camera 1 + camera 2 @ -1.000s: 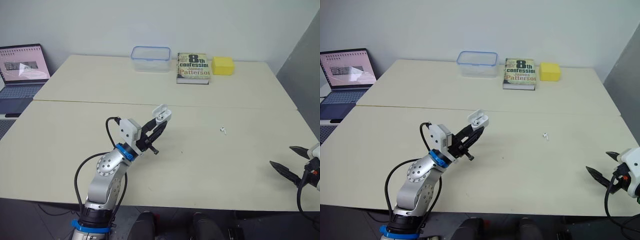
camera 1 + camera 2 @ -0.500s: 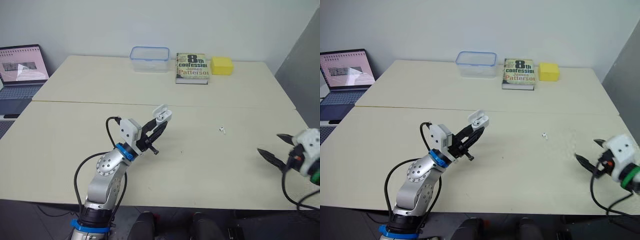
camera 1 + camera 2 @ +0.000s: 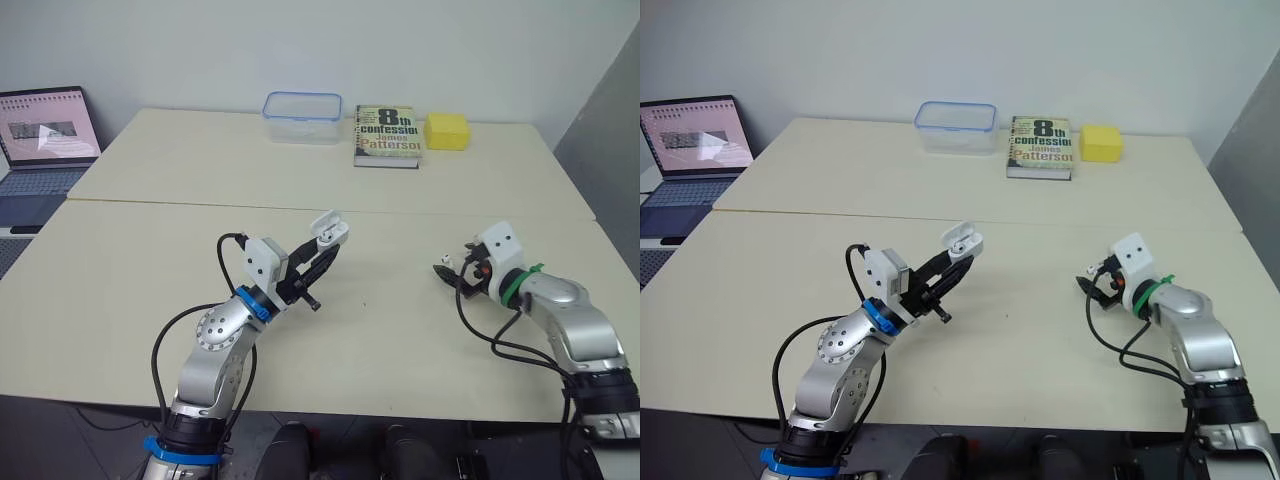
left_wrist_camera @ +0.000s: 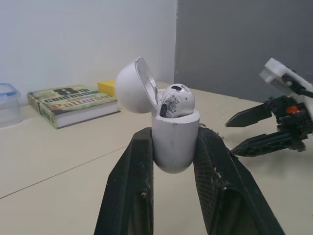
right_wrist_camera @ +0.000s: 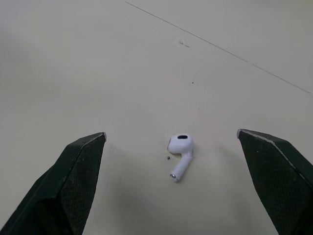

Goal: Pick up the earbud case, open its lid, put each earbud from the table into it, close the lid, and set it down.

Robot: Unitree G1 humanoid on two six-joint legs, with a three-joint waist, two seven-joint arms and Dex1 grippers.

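Clamping case (image 4: 174, 145), left claw (image 3: 323, 252); wrist view reveals seated earbud (image 4: 177, 100); right claw (image 5: 171, 133) splayed around loose earbud (image 5: 180, 149).

The earbud (image 5: 180, 152) lies alone on the bare table (image 3: 390, 330), with open surface on every side of it. It sits between the spread fingers of the right gripper (image 5: 171, 132), one finger standing wide of it on each side and neither touching it, so the gap around it is unblocked. Well to the earbud's left, the left gripper (image 3: 322, 255) holds the earbud case (image 4: 173, 142) raised off the table with its lid tipped back. Bare tabletop lies between the case and the earbud. Beyond the earbud, well apart along the far edge, stand a book (image 3: 386, 135), a yellow block (image 3: 446, 131) and a plastic container (image 3: 301, 104).
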